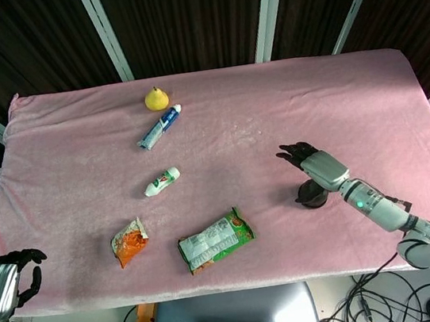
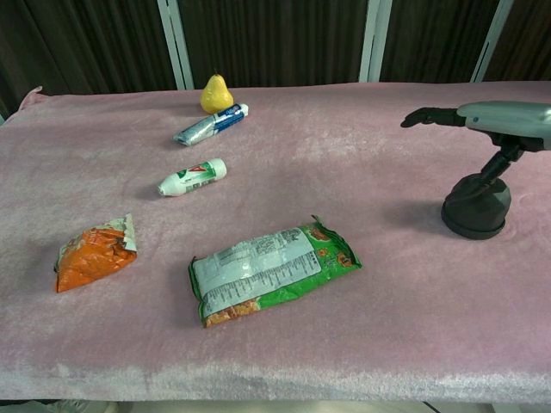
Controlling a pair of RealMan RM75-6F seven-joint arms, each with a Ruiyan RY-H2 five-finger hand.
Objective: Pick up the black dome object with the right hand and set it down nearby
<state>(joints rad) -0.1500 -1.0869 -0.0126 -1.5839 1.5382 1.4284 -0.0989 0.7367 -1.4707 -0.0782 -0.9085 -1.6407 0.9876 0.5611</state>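
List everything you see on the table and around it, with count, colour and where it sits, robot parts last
Pear: one, yellow, far left-centre.
Toothpaste tube: one, blue and white, just in front of the pear.
Small bottle: one, white with green label, lying left of centre.
Snack bag: one, orange, near left.
Snack packet: one, green and white, near centre.
Black dome object: one, black, right side.
Table cloth: one, pink, covering the table.
Right hand: open, above the dome, not gripping it.
Left hand: off the table's near left corner, fingers curled, holding nothing.
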